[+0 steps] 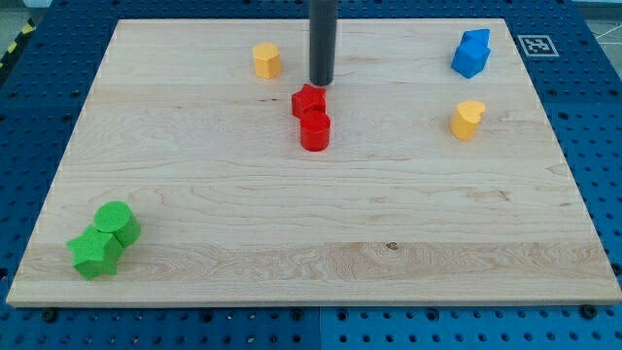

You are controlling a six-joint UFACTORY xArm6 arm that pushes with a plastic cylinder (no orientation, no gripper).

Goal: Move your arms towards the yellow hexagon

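Looking at the table [194,224], I take the red star [308,99] as my landmark: my tip [322,84] sits just above it toward the view's top and a shade to its right, so close that I cannot tell whether they touch. This rig carries no pincer, only the bare rod, so nothing is held or clamped; the tip is free. The yellow hexagon [266,60] lies up and to the left of the red star, near the table's top edge, and a short way left of my tip. Touching the red star on its lower side is a red cylinder [315,130]. As I judge it, the main risk is clipping the red star if I swing left along too low a line; that would shove the star and perhaps drag the cylinder with it. A second risk is overshoot: arriving too fast would knock the hexagon leftward or toward the table's top edge, which is close behind it. Far right of the red star sit a yellow heart [467,119] and a blue block [471,52], and far down-left a green cylinder [117,223] touching a green star [94,252]; none lie in my path.
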